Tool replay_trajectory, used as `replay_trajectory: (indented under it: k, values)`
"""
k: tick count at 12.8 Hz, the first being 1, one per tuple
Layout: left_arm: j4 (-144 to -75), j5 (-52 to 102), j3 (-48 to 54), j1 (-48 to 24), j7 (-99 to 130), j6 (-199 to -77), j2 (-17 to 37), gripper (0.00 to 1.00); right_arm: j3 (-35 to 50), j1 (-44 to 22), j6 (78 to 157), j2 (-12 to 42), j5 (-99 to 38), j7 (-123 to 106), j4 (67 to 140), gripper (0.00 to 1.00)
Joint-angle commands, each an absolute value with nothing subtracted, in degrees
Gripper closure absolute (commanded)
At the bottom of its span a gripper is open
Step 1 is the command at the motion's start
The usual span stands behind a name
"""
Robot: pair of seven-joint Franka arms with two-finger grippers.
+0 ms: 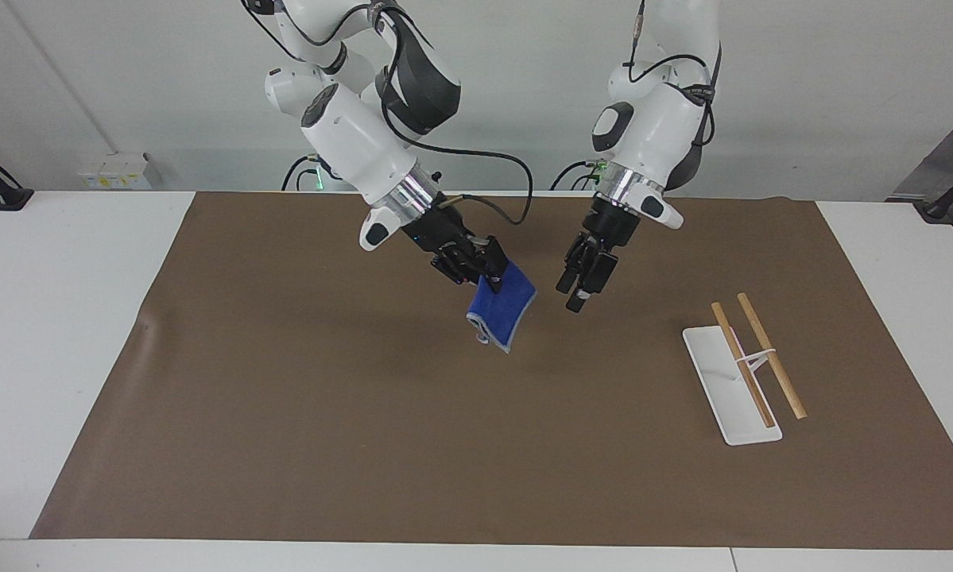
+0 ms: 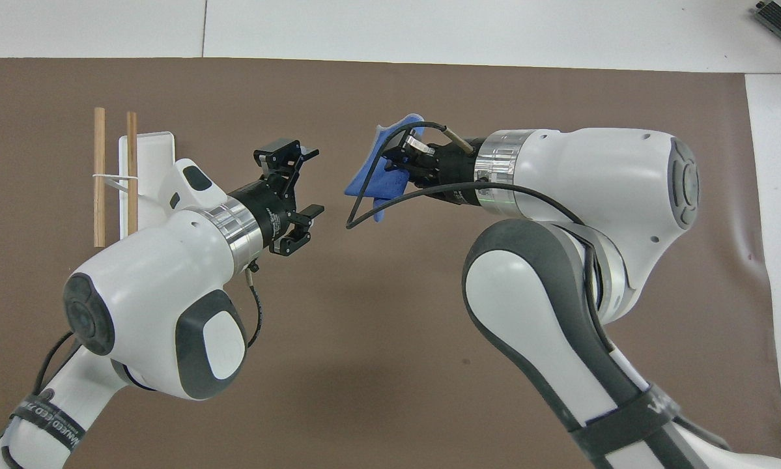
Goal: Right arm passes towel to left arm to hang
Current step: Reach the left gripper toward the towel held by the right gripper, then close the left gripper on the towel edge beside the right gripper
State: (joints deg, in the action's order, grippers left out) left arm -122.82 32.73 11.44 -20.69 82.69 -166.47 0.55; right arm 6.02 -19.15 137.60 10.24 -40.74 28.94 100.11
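My right gripper (image 1: 484, 272) (image 2: 393, 163) is shut on the blue towel (image 1: 503, 313) (image 2: 376, 176) and holds it up over the middle of the brown mat. The towel hangs down from the jaws, its grey edging at the bottom. My left gripper (image 1: 581, 295) (image 2: 313, 182) is open and empty in the air, a short gap from the towel on the side of the left arm's end. It does not touch the towel.
A white rack (image 1: 718, 381) (image 2: 152, 156) with two wooden rods (image 1: 770, 355) (image 2: 99, 176) stands on the brown mat (image 1: 285, 413) toward the left arm's end of the table. The right arm's black cable (image 2: 364, 202) loops beside the towel.
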Motion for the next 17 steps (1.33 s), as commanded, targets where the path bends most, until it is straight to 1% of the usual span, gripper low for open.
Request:
replay_trajectory:
  k: [1, 5, 7, 12, 15, 17]
  values:
    - [-122.34, 34.19, 10.55, -23.63, 84.98, -171.46, 2.28, 0.12, 5.98, -19.07, 137.64, 10.46, -42.01, 28.83, 99.76, 1.0]
    - [-120.85, 34.19, 10.55, -25.13, 86.83, -172.53, 3.25, 0.14, 5.98, -19.07, 137.55, 10.46, -42.01, 28.83, 99.76, 1.0]
    - [-120.67, 34.19, 10.63, -25.75, 87.8, -172.62, 3.34, 0.19, 5.98, -19.07, 137.46, 10.37, -42.01, 28.74, 99.76, 1.0]
    - [-120.76, 34.19, 10.55, -27.77, 89.47, -174.11, 3.95, 0.2, 5.98, -19.07, 137.46, 10.37, -41.84, 28.74, 99.93, 1.0]
    - [-121.55, 34.19, 10.55, -27.77, 89.38, -173.94, 4.13, 0.2, 5.98, -19.07, 137.46, 10.37, -41.57, 28.74, 100.11, 1.0]
    - [-120.85, 34.19, 10.55, -27.95, 89.56, -174.02, 4.22, 0.2, 5.98, -18.99, 137.46, 10.37, -41.49, 28.74, 100.11, 1.0]
